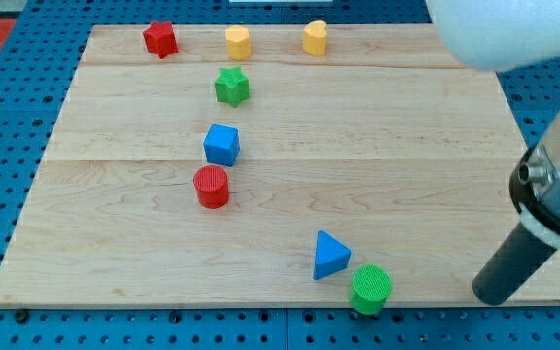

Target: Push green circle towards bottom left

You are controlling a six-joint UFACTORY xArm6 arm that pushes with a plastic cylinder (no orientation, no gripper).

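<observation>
Count on the table [436, 175]: eight blocks. Two red: a red star [160, 39] at the top left and a red cylinder [211, 186] left of centre. Two yellow [237, 42] [315, 37], both on the top edge; I cannot tell their shapes for certain. Two green: a green star [231, 87] just below the left yellow one, and the green circle [370, 289]. Two blue: a blue cube [222, 145] just above the red cylinder, close to it, and a blue triangle [331, 257].

Green circle sits at the bottom edge, right of centre, with the blue triangle just beside it on its upper left; whether they touch I cannot tell.

One rod, entering from the view's right. My tip [487, 295] rests near the bottom right corner, to the right of the green circle and apart from it, at about the same level. No hand on this arm, so nothing is grasped; the rod touches no block.

Star, cube and cylinder form a loose column running down the left-centre of the table.
</observation>
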